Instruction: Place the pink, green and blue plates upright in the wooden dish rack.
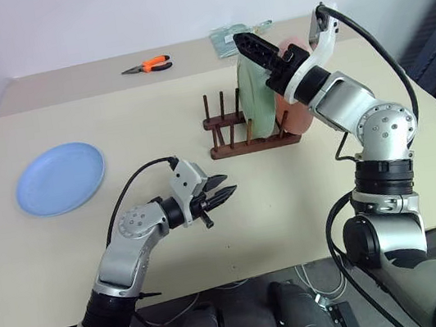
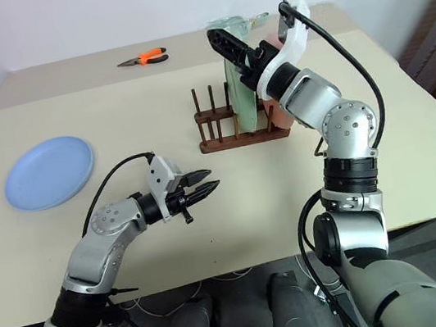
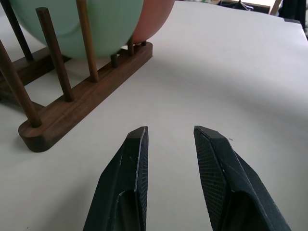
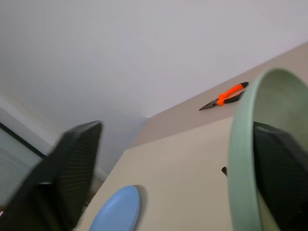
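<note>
Right gripper is spread wide at the top rim of the green plate, one finger on each side, no grip. Green plate stands upright in the wooden dish rack, pink plate upright just behind it, toward the tabletop's right edge. Blue plate lies flat near the tabletop's left edge. Left gripper is narrowly parted, empty, in front of the rack. Orange pliers lie by the far edge.

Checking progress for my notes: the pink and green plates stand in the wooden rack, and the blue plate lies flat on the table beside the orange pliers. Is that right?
Not quite. The blue plate does lie flat, but at the table's left side, far from the orange pliers at the far edge. The left eye view shows this. The pink plate and green plate stand in the wooden rack.
</note>
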### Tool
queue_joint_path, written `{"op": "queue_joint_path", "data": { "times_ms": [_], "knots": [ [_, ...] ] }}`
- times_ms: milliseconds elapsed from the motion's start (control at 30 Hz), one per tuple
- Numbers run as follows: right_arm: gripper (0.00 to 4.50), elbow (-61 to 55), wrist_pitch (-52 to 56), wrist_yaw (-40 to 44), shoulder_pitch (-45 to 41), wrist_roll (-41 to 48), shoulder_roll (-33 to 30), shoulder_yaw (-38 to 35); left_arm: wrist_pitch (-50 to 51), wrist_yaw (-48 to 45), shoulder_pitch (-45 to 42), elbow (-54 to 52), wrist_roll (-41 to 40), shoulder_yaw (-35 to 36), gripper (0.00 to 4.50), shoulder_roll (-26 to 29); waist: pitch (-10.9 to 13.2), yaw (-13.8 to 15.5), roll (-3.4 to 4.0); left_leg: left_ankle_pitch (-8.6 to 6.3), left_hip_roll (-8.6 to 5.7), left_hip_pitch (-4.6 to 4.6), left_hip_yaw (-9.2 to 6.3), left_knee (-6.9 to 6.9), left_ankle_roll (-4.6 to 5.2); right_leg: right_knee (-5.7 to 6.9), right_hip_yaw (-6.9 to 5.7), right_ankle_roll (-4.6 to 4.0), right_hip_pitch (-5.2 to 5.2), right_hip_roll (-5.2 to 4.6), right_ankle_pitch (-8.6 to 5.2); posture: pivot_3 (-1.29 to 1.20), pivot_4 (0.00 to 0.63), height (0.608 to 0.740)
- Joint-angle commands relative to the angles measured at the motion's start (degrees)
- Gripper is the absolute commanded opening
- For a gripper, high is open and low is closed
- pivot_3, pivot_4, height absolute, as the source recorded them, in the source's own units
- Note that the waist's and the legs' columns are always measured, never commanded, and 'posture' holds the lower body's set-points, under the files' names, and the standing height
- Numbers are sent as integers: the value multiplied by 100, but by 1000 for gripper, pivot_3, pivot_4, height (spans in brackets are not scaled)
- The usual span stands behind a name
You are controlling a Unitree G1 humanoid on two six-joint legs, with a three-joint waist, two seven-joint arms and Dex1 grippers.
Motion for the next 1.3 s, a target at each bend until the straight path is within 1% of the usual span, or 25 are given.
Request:
{"op": "queue_joint_path", "data": {
  "times_ms": [33,100,167,200,267,333,367,400,433,467,500,600,667,700,767,833,867,933,1033,1067,1133,1233,1300],
  "knots": [
    [4450,-377,-504,469,-187,-760,-422,334,42,18,1,-237,-139,125,1484,13,1,5,1,0,0,-1,0,1,0,0,0,0,0,0,0,0,150,740],
    [4450,-493,-841,803,-241,-1449,-838,709,185,9,-15,-234,-269,213,1484,9,1,14,1,0,-1,-4,1,1,0,-2,0,1,-1,0,0,0,150,740],
    [4500,-620,-1119,1207,-311,-1936,-1236,999,409,122,-69,-195,-475,460,2037,-29,1,1,1,0,-1,-5,2,2,0,-5,0,1,-2,0,-1,0,150,740],
    [4500,-657,-1215,1348,-335,-2136,-1385,1111,494,192,-97,-183,-558,588,2396,-45,1,-1,1,0,-1,-4,2,1,0,-5,0,2,-2,0,-1,0,150,740],
    [4500,-718,-1517,1618,-364,-2706,-1707,1429,528,318,-129,-211,-670,834,3360,-47,1,-18,0,0,0,-2,2,-1,0,-4,-1,8,-2,0,-3,0,150,740],
    [4500,-796,-2300,1909,-354,-3802,-2160,2035,458,766,-197,-149,-685,1311,4407,-97,0,-15,0,0,1,1,3,-3,0,-3,-1,16,-2,0,-8,0,150,740],
    [4500,-832,-2586,2083,-351,-4082,-2267,2203,389,1092,-255,-68,-590,1544,4465,-119,0,-18,-1,0,1,-1,5,-3,-1,-3,0,22,-5,0,-11,0,150,740],
    [4500,-923,-2803,2293,-339,-4222,-2311,2328,254,1654,-365,107,-271,1786,4465,-122,1,-18,-2,0,2,0,5,-2,-1,-3,-1,23,-5,0,-12,0,150,740],
    [4500,-1100,-2920,2575,-312,-4182,-2269,2438,339,2532,-581,398,64,2207,4465,-115,0,-19,-2,0,2,0,5,-3,-1,-3,-1,25,-5,0,-11,0,150,740],
    [4500,-1211,-3006,2777,-290,-4171,-2223,2507,410,3142,-736,607,291,2490,4465,-114,1,-17,-3,0,3,1,5,-3,-1,-3,-1,25,-5,1,-11,0,150,740],
    [4500,-1293,-3041,2947,-256,-4195,-2158,2617,592,3946,-922,748,605,2875,4465,-59,3,-24,-7,1,4,3,3,-3,-2,-1,-1,26,-5,2,-10,0,150,740],
    [4500,-1333,-3016,3244,-190,-4220,-2006,2730,962,5267,-1252,968,993,3623,4465,-21,0,-15,-23,2,12,5,1,-3,-6,-1,-1,21,-6,8,-6,0,150,740],
    [4500,-1369,-3034,3340,-146,-4250,-1870,2798,1183,5867,-1368,922,946,4239,4465,-94,-1,16,-32,3,3,1,1,-3,-9,-6,0,9,-6,2,2,0,150,740],
    [4500,-1371,-3063,3377,-139,-4303,-1819,2831,1259,6041,-1402,890,935,4405,4465,-111,-1,29,-39,3,0,-3,1,-3,-10,-10,0,10,-6,-1,3,0,150,740],
    [4500,-1387,-3137,3419,-131,-4403,-1650,2936,1997,6349,-1465,859,874,4785,4465,-120,0,50,-52,4,-3,-6,-4,-2,-13,-9,-1,14,-6,-2,6,0,150,740],
    [4500,-1406,-3206,3495,-95,-4513,-1526,3032,2733,6473,-1490,900,552,5247,4465,-300,-1,50,-53,8,-6,-7,-9,-2,-21,-7,-1,14,-6,-3,7,0,150,740],
    [4500,-1411,-3217,3530,-77,-4548,-1488,3046,2947,6478,-1509,905,396,5429,4465,-404,-1,52,-54,10,-6,-6,-11,-2,-23,-5,-2,14,-5,-3,7,0,150,740],
    [4500,-1445,-3218,3600,-23,-4615,-1448,3076,3180,6524,-1501,901,287,5631,4465,-541,0,53,-64,11,-7,-5,-14,-2,-26,-3,-5,15,-2,-3,7,0,150,740],
    [4500,-1494,-3234,3624,90,-4758,-1405,3099,3481,6370,-1611,1096,-294,6123,4465,-838,-1,27,-87,14,-6,-5,-20,-3,-32,2,-9,14,-4,-2,7,0,150,740],
    [4500,-1508,-3235,3609,131,-4820,-1404,3093,3446,6306,-1657,1175,-498,6271,4231,-922,0,28,-86,14,-6,-4,-19,-4,-32,3,-9,14,-5,-2,7,0,150,740],
    [4500,-1533,-3203,3605,197,-4890,-1393,3063,3267,6367,-1678,1239,-551,6352,3596,-975,-1,34,-84,17,-6,-1,-19,-6,-38,7,-9,13,-6,-3,7,0,150,740],
    [4500,-1531,-3101,3620,247,-4938,-1391,3016,3045,6496,-1804,1236,-666,6430,2106,-1033,-1,41,-84,18,-6,-1,-19,-6,-41,7,-8,13,-6,-3,7,0,150,740],
    [4500,-1513,-3097,3625,266,-4983,-1401,3013,2901,6465,-1896,1201,-774,6358,1091,-1066,1,48,-89,19,-6,-3,-20,-5,-42,7,-9,13,-6,-2,7,0,150,740]
  ]
}}
